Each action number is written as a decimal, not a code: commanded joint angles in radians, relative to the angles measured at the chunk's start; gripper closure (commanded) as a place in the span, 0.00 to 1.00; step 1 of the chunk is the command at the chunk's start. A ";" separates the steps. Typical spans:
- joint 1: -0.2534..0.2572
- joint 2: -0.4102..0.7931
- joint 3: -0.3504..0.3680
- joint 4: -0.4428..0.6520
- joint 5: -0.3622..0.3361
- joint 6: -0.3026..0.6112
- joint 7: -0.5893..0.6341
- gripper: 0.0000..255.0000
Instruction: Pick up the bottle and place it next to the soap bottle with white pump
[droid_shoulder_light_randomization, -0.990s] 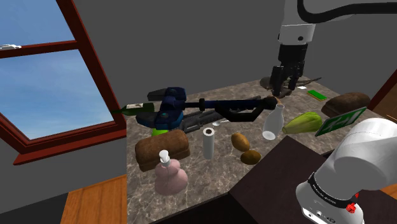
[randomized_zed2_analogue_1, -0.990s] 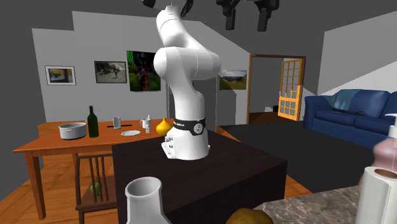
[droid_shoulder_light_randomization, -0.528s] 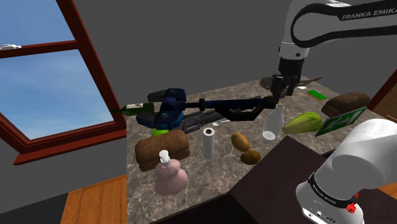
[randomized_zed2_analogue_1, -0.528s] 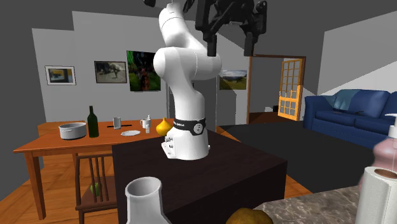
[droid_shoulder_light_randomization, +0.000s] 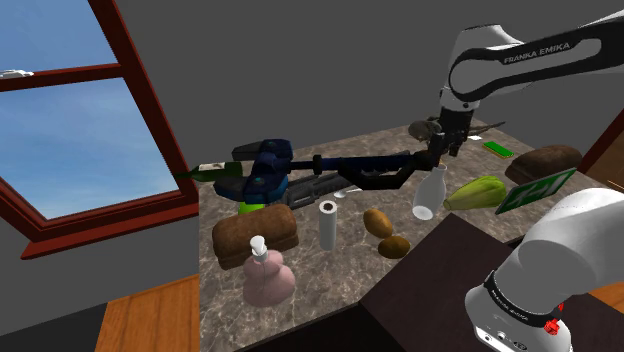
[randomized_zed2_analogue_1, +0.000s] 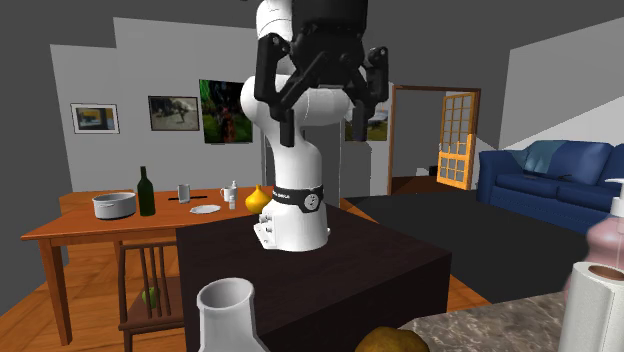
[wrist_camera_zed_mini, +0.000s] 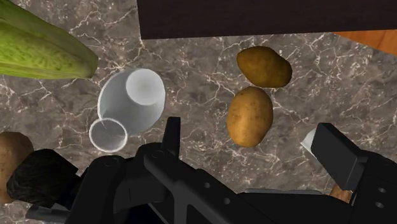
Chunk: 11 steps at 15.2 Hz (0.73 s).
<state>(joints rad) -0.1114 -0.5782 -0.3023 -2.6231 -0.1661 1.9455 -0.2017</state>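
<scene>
The white bottle (droid_shoulder_light_randomization: 430, 192) stands upright on the marble table near the stand; from above, the wrist view shows its open neck and round body (wrist_camera_zed_mini: 130, 100). Its mouth (randomized_zed2_analogue_1: 230, 308) rises at the second exterior view's lower edge. My black gripper (droid_shoulder_light_randomization: 440, 140) hangs open above and a little behind it, its fingers (randomized_zed2_analogue_1: 275, 100) wide apart with nothing between them. In the wrist view the bottle lies just outside one finger (wrist_camera_zed_mini: 170, 135). The pink soap bottle with white pump (droid_shoulder_light_randomization: 266, 272) stands at the table's near left corner, and its pink body (randomized_zed2_analogue_1: 610, 238) appears again in the second exterior view.
Two potatoes (wrist_camera_zed_mini: 249, 116) lie beside the bottle. A long black and blue tool (droid_shoulder_light_randomization: 300, 170) stretches across the table under the gripper. A paper roll (droid_shoulder_light_randomization: 327, 224), a brown loaf (droid_shoulder_light_randomization: 254, 233), a green vegetable (droid_shoulder_light_randomization: 480, 192) and a green sign (droid_shoulder_light_randomization: 540, 190) crowd the surface.
The arm has come down: the open gripper dropped from high above the table toward the bottle and tool. Nothing on the table has moved.
</scene>
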 joint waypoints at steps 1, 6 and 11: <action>-0.007 0.071 -0.037 0.003 -0.016 0.085 -0.034 0.00; -0.018 0.237 -0.125 0.027 -0.027 0.262 -0.125 0.00; -0.013 0.432 -0.207 0.087 0.032 0.425 -0.248 0.00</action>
<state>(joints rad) -0.1276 -0.1952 -0.4914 -2.5562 -0.1538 2.3351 -0.4173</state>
